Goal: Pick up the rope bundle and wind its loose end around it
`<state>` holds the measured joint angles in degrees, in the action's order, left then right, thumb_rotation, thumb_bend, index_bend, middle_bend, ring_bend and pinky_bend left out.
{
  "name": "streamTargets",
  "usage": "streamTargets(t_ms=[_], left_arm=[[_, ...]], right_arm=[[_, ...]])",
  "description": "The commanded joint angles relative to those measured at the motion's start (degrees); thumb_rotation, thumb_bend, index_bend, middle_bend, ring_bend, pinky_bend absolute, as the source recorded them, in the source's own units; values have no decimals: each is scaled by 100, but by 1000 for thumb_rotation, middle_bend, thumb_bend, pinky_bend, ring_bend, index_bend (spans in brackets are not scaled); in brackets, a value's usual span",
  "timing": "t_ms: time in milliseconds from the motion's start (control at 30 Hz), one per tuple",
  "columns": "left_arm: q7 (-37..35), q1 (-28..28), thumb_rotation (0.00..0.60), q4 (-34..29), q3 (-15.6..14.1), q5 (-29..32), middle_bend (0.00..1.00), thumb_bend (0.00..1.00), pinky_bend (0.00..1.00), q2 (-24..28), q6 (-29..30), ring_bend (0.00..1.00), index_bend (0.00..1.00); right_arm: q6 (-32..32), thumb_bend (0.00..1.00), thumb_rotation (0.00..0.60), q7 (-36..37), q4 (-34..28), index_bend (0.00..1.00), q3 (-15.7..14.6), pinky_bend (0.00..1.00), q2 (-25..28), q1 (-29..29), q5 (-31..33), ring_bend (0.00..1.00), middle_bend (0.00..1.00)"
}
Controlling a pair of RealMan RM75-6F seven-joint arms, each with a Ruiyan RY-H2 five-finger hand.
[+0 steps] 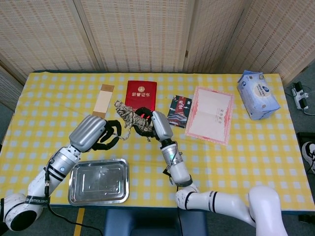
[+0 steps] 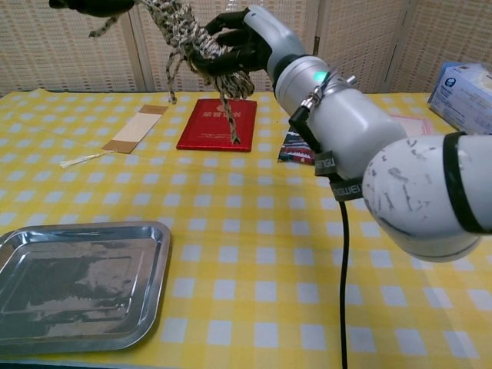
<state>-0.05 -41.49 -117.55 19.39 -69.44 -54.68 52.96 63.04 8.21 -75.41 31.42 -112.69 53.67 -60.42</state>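
Observation:
My right hand (image 1: 153, 124) grips the beige-and-brown rope bundle (image 1: 128, 113) and holds it high above the table, over the near edge of the red book. In the chest view the rope bundle (image 2: 181, 28) slants up to the left from the right hand (image 2: 247, 37), and a loose strand (image 2: 229, 115) hangs below it. My left hand (image 1: 93, 132) is to the left of the bundle and lower in the head view. Its dark fingers pinch a strand that runs up to the bundle. Only the left hand's (image 2: 91, 6) fingers show at the chest view's top edge.
A metal tray (image 1: 98, 181) lies at the table's near left. A red certificate book (image 1: 140, 91), a cardboard strip (image 1: 104, 98), a dark packet (image 1: 180, 110), a pink-bordered certificate (image 1: 210, 114) and a tissue pack (image 1: 257, 94) lie across the far half.

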Motion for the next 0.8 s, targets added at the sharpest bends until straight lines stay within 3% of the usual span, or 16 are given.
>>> streamTargets(t_ms=[33,367,800], left_arm=[[-228,184,600,209,-271,-260,937,492,819,47,-32,879,640],[-870,312,600,1220,-754,-366,937,494,819,-207,-401,877,651],[-965,66,600,2696,-863,788,937,495,819,-788,-1142,876,655]], right_arm=[[160,612,600,383,172,799,144,625,-147,25,-130,720,629],[338,611,600,1547,129,808,252,644,-87,-184,-478,740,637],[-88,611,600,2631,-571,812,-79,644,638,-674,-794,740,640]])
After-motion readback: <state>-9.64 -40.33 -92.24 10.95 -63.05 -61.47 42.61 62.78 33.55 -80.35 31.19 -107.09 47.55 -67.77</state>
